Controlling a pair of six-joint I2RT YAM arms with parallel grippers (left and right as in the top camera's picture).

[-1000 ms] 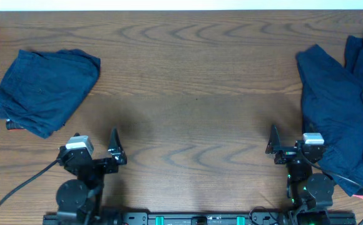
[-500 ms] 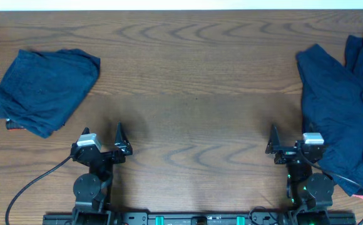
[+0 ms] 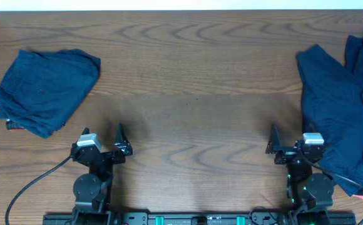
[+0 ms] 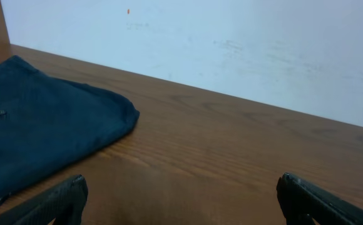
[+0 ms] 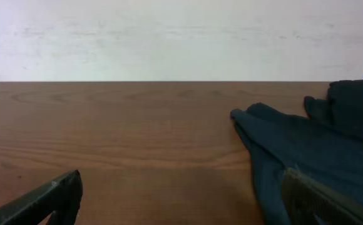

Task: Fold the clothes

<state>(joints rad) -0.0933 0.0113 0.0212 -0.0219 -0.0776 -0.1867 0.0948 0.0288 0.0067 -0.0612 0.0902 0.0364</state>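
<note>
- Seemingly, one of the clothes is already done: a folded navy garment (image 3: 44, 90) is lying as a compact, layered bundle at the tabletop's (image 3: 188, 81) far left corner, close to the left arm.
- At the tabletop's right edge, a crumpled navy pile (image 3: 341, 119) is sprawling loosely, partly spilling past the rim. It looks like more than one piece, though I cannot tell how many.
- Over the tabletop's near edge, the left end effector (image 3: 103, 142) is hovering empty with its fingers (image 4: 62, 197) spread wide.
- The right end effector (image 3: 292, 145) is likewise gaping and holding nothing, with the pile's nearest flap lying just beside it.
- The tabletop's middle is showing bare wood, which is offering room to spread the next garment flat.
- By my judgement, the task is standing partway: what is left is pulling a piece from the pile, flattening it and folding it.
</note>
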